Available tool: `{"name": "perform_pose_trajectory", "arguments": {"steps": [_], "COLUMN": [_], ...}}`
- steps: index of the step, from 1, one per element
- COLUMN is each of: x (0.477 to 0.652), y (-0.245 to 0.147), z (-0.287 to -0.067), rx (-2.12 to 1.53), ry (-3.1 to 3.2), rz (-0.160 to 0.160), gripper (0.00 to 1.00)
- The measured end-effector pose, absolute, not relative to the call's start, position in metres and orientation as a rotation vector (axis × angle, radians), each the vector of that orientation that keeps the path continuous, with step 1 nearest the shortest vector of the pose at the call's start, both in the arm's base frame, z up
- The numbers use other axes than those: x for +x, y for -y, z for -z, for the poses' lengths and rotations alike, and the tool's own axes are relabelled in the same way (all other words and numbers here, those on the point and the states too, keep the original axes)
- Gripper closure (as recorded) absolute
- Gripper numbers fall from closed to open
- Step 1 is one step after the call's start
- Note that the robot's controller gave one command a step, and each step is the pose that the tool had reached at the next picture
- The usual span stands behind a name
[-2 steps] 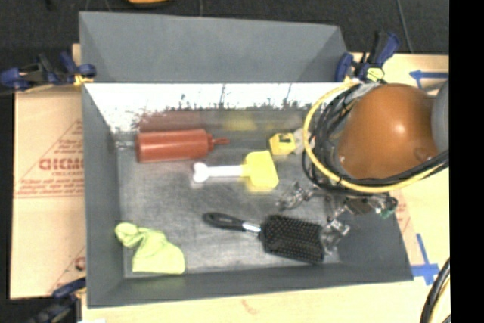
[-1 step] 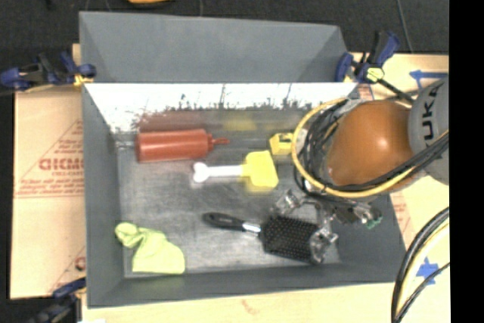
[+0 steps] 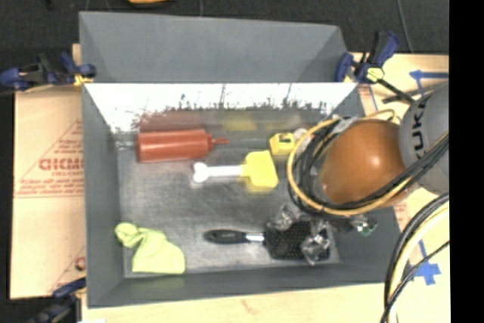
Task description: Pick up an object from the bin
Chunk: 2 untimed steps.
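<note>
The pincer hangs low over the bristle end of the black brush right beneath it, spread or closed I cannot tell, so it looks mid-grasp, needing a firm pinch before lifting.

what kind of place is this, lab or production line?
Probably a robotics lab grasping rig: a grey metal bin holding mismatched odds like a red squeeze bottle and a black brush, with the gripper over the brush's head.
</note>
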<state>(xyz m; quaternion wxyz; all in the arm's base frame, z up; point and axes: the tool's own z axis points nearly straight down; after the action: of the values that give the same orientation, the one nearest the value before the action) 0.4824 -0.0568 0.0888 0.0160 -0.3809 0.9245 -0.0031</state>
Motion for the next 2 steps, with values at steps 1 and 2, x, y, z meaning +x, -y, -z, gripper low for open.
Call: {"name": "perform_pose_trajectory", "arguments": {"steps": [1,2], "x": [0.482,0.487], "y": [0.057,0.070], "z": [-0.089,-0.143], "rx": [-1.186,-1.166], "ry": [-2.875,-2.920], "rz": [0.010,-0.005], "gripper": [1.00,1.00]}}
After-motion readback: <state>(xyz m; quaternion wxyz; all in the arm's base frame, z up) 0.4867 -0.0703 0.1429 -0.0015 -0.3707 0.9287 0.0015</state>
